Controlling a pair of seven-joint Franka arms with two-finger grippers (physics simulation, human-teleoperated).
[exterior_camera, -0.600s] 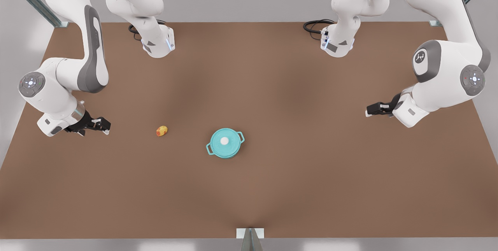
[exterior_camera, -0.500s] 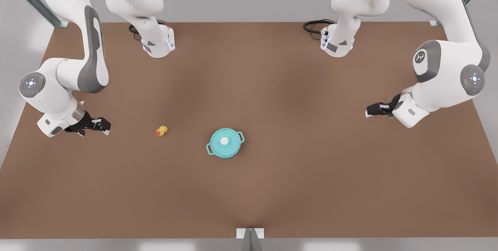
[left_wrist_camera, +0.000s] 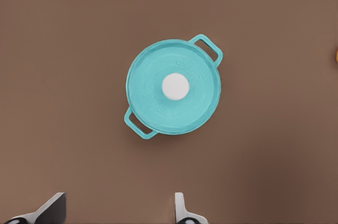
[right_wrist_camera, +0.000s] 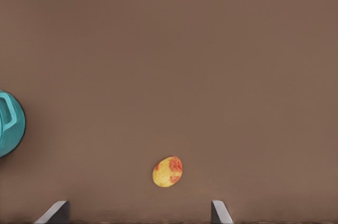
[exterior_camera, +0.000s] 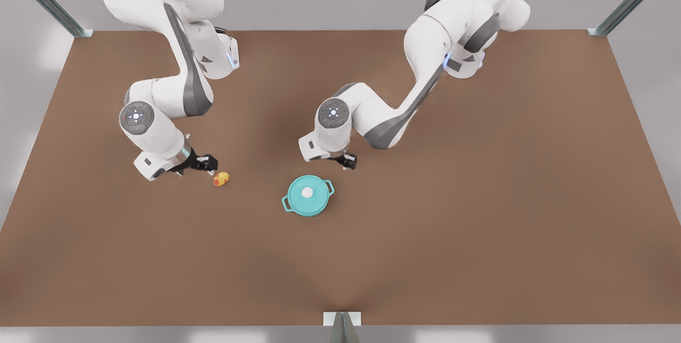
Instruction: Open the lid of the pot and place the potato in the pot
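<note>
The teal pot (exterior_camera: pixel 309 214) stands near the table's middle with the pot lid (exterior_camera: pixel 314 200) resting flat on it, white knob up. My left gripper (exterior_camera: pixel 346 161) hovers open just behind the pot; the left wrist view looks down on the lid (left_wrist_camera: pixel 194 109) and a loop handle of the pot (left_wrist_camera: pixel 209 49), ahead of the left gripper (left_wrist_camera: pixel 119 211). The potato (exterior_camera: pixel 221 178) lies on the table toward the front view's left of the pot. My right gripper (exterior_camera: pixel 207 163) is open right beside it, nothing held. In the right wrist view the potato (right_wrist_camera: pixel 168 171) lies just ahead of the right gripper (right_wrist_camera: pixel 138 212), and the pot (right_wrist_camera: pixel 10 123) shows at the frame's edge.
The brown table (exterior_camera: pixel 425 226) carries both arm bases at its back edge, with a black cable (exterior_camera: pixel 431 34) near one. Metal frame posts stand at the back corners, and a small bracket (exterior_camera: pixel 341 318) sits at the front edge's middle.
Both arms have swung inward. The left gripper came from the front view's right to just behind the pot; the right gripper came from the far left to beside the potato.
</note>
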